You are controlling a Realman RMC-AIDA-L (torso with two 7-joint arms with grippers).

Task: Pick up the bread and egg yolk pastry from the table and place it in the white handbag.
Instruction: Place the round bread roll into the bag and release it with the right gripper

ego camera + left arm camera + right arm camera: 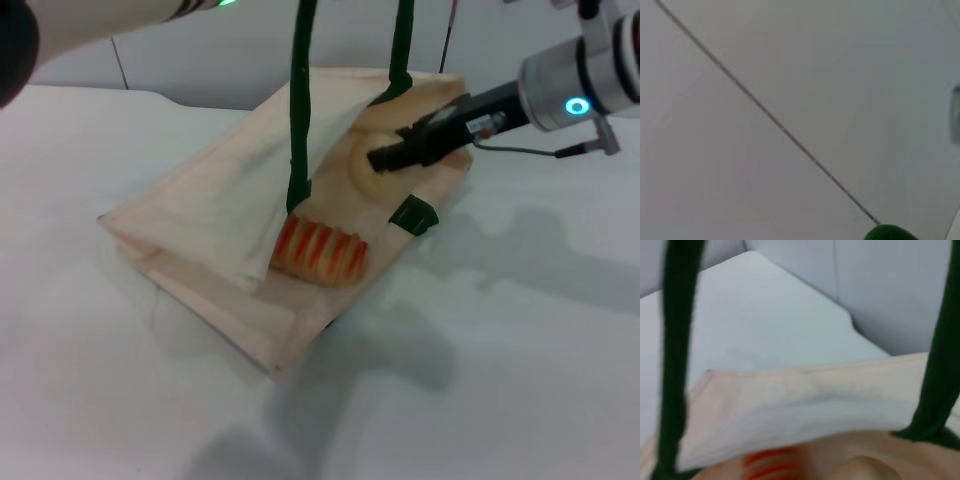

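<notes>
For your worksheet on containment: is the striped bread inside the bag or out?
Inside: the bread lies within the white handbag mouth, under its raised flap.

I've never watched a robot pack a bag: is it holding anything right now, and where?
The right gripper is at the egg yolk pastry inside the white handbag; whether it grips it cannot be told.

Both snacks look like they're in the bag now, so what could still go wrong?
The right gripper sits at the round pastry inside the bag; pulling out, it might snag the green handle or drag the pastry along. The striped bread lies near the opening and could slide out.
</notes>
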